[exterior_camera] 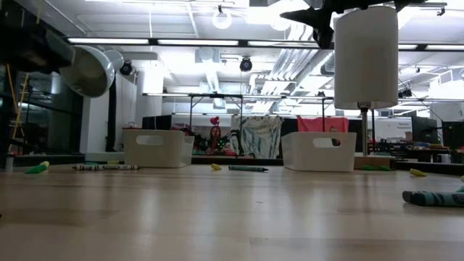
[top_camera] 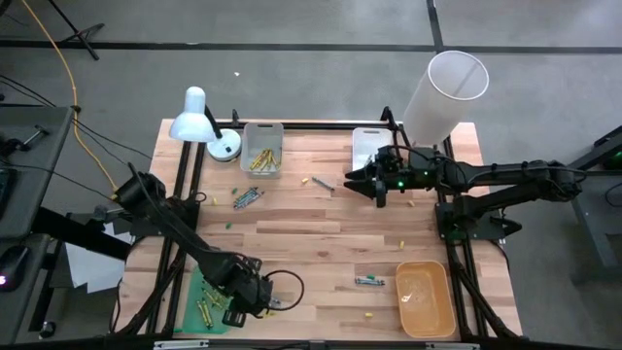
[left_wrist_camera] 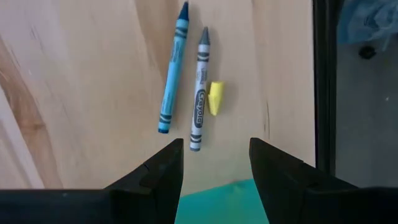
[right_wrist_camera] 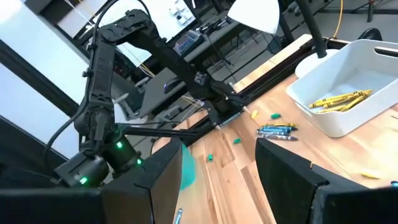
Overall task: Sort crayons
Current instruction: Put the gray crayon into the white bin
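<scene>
My left gripper (top_camera: 264, 294) is open and empty near the table's near edge, over the rim of a green tray (top_camera: 206, 303) that holds yellow crayons. In the left wrist view (left_wrist_camera: 214, 149), a blue crayon (left_wrist_camera: 172, 74), a grey crayon (left_wrist_camera: 200, 87) and a yellow piece (left_wrist_camera: 215, 98) lie flat on the wood just beyond its fingertips. My right gripper (top_camera: 352, 181) is open and empty, raised over the table's far right part. Loose crayons lie at the middle left (top_camera: 248, 197), the middle far (top_camera: 323, 182) and the near right (top_camera: 369, 281).
A white tray (top_camera: 262, 151) with yellow crayons stands at the far middle, and a second white tray (top_camera: 367, 144) next to my right gripper. An orange tray (top_camera: 425, 297) is near right. A white lamp (top_camera: 199, 122) and a tall white cylinder (top_camera: 442, 92) stand at the far edge.
</scene>
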`<state>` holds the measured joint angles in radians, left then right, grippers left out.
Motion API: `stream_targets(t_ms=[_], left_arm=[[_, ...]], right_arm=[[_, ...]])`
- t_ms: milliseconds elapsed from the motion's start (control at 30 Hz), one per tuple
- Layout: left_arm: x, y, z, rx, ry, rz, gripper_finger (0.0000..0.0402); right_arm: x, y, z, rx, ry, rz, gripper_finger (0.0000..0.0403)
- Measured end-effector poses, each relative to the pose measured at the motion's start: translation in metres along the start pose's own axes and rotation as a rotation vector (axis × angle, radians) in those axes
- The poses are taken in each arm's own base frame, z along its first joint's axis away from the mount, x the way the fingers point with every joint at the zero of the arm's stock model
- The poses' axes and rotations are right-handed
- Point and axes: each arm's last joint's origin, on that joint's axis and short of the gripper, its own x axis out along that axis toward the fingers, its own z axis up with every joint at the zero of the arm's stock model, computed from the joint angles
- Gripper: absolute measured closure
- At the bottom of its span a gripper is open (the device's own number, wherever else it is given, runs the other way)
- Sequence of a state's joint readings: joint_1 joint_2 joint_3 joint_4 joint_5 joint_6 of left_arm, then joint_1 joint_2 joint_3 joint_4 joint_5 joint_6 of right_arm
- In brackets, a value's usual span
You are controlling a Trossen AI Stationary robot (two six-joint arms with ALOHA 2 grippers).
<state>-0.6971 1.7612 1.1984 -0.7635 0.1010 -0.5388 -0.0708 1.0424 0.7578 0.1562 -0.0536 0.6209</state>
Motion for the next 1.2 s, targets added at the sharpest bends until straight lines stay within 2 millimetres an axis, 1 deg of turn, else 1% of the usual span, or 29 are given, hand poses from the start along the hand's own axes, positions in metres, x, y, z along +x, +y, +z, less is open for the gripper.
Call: stream_targets(t_ms=[100, 200, 433, 600, 867, 1200], left_arm=[[0.004, 0.0, 0.0, -0.062, 0.01, 0.004, 0.0232], [0.008, -0.001, 0.0, -0.086, 0.016, 0.011, 0.0232], [0.01, -0.01, -0.005, -0.052, -0.003, 0.043, 0.0232], [0.01, -0.018, -0.009, -0.018, -0.049, 0.096, 0.0232], [0.01, -0.017, -0.008, 0.029, -0.082, 0.151, 0.0232], [0.011, -0.018, -0.009, 0.036, -0.097, 0.19, 0.0232]], right_arm=[[0.0, 0.0, 0.0, 0.0, 0.001, -0.001, 0.0206], [0.0, 0.0, -0.001, 0.0, 0.007, -0.005, 0.0206], [0.0, -0.004, -0.006, -0.051, 0.06, -0.036, 0.0206], [0.0, -0.005, -0.008, -0.059, 0.084, -0.052, 0.0206], [-0.001, -0.006, -0.009, -0.073, 0.098, -0.06, 0.0206], [-0.001, -0.006, -0.009, -0.096, 0.099, -0.06, 0.0206]])
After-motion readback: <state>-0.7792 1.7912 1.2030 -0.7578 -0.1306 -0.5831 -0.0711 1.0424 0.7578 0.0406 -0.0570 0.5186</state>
